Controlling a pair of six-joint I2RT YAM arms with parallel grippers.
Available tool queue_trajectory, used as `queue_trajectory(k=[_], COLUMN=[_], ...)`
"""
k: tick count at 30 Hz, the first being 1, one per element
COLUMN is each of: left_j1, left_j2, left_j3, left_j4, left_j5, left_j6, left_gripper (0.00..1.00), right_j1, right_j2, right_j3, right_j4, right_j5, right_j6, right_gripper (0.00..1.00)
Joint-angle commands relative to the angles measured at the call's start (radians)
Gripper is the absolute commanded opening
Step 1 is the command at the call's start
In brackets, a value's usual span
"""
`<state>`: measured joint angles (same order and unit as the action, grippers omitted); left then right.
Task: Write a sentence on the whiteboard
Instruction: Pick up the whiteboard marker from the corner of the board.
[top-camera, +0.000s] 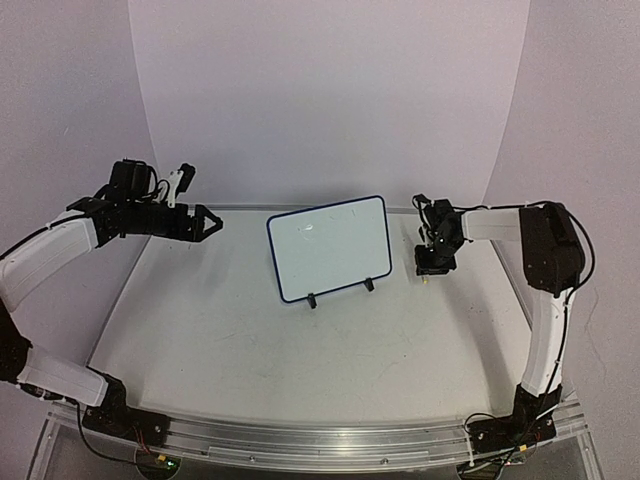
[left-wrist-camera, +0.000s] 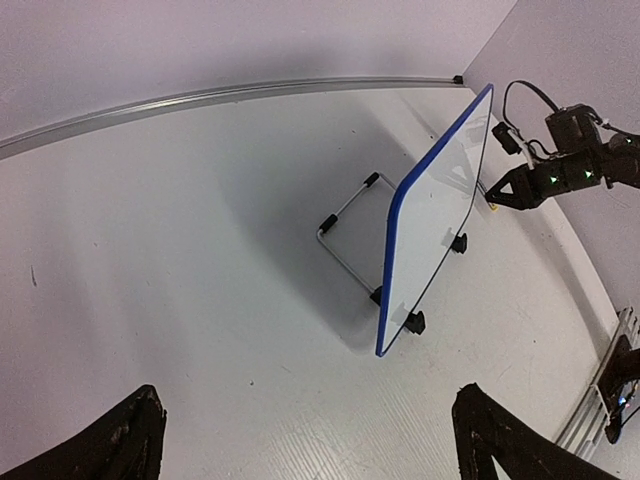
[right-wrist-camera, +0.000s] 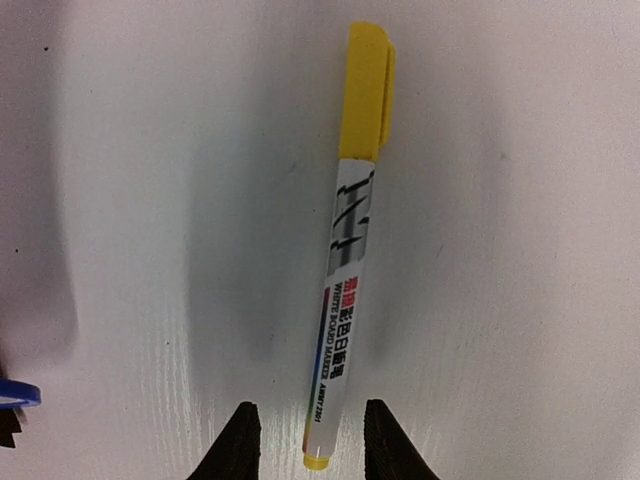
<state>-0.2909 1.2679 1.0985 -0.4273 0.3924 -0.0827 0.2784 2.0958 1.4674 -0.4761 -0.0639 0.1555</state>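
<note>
In the top view, the whiteboard (top-camera: 325, 245) is seen standing in the middle of the table (top-camera: 250, 350). No sentence can be read on it. The left gripper (top-camera: 207, 222) is held in the air at the board's 9 o'clock, spread wide, with nothing in it. The right gripper (top-camera: 432, 265) is pointed down at the table at the board's 3 o'clock.

In the left wrist view, the board is seen from the side. Its wire stand (left-wrist-camera: 345, 235) is shown behind it, which the top view hides.

Only in the right wrist view is the marker (right-wrist-camera: 345, 280) shown well. It is laid flat, with its yellow cap (right-wrist-camera: 365, 90) at 12 o'clock and its tail at 6 o'clock. The tail is flanked by the two fingers (right-wrist-camera: 238, 445), with a gap on each side, so nothing is gripped yet.

The jaws should be closed slowly and evenly, so the marker is not rolled away. The cap will likely have to be pulled off before anything can be written.
</note>
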Motion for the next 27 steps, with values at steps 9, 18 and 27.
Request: queue_trajectory(k=[9, 18, 27], left_j1=[0.004, 0.003, -0.011], left_j2=[-0.005, -0.025, -0.024], left_j3=[0.007, -0.004, 0.010], left_j4=[0.033, 0.042, 0.003], left_j5=[0.004, -0.015, -0.090], left_j6=[-0.008, 0.001, 0.012], left_gripper=[0.99, 0.99, 0.99], right_j1=[-0.015, -0.021, 0.009], right_j2=[0.076, -0.014, -0.372], right_j3=[0.074, 0.022, -0.195], right_j4=[-0.034, -0.034, 0.025], right_j5=[-0.005, 0.034, -0.041], right_j6=[0.011, 0.024, -0.033], right_gripper=[0.12, 0.00, 0.00])
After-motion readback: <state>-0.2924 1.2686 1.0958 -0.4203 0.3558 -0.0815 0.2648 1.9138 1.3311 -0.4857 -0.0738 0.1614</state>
